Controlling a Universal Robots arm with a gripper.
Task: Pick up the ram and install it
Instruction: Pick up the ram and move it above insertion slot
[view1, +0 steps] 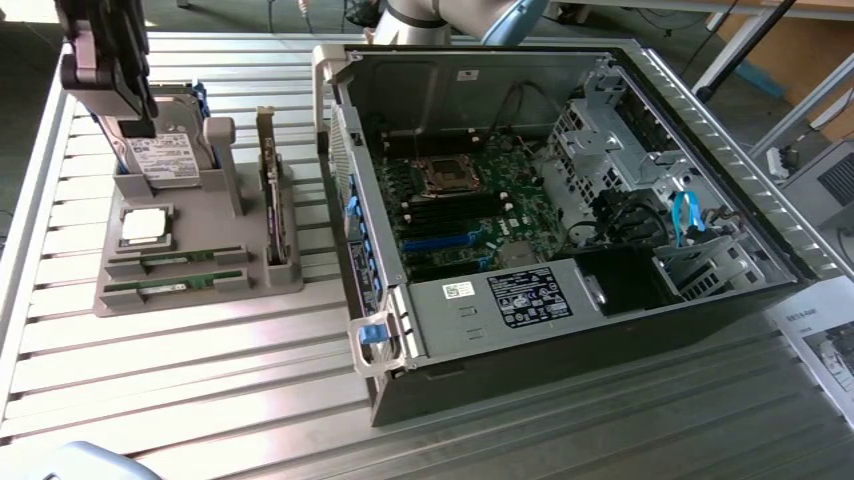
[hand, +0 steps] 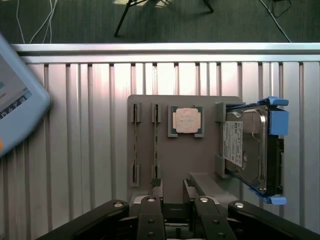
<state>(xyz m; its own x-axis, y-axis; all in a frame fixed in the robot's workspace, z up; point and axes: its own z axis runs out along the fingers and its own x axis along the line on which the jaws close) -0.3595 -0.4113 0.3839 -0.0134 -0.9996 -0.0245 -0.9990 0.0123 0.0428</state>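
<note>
Pincer (hand: 172, 189): black metal linkage with bolt heads, its body cut off by the frame edge; two dark fingers (hand: 156, 186) stand slightly apart with nothing between them, poised over the near end of the holder.
Holder (hand: 200, 160): matte grey moulded block, rectangular, with narrow slots and raised posts; its near end is hidden behind the pincer.
Ram (hand: 155, 145): thin green board stick, standing on edge in the slot just beside the processor, not gripped; one end lies close to a pincer finger. Seen edge-on, its chips and label cannot be made out.
Second stick (hand: 135, 145): same thin shape, in the next slot, darker and harder to read.
Processor (hand: 186, 121): square, pale metal lid, green rim, lying flat in a recess.
Hard drive (hand: 247, 150): silver box with white label, on edge between posts, blue plastic rails along its sides.
Expansion card (view1: 274, 200): tall dark board, upright in the holder.
Computer case (view1: 534, 385): dark sheet-metal tower lying on its side, open, green motherboard (view1: 454, 200) inside; well apart from the pincer.
Desk (hand: 75, 150): ribbed aluminium slats, glossy.
Blue-and-white device (hand: 15, 110): rounded corner, mostly cut off.
</note>
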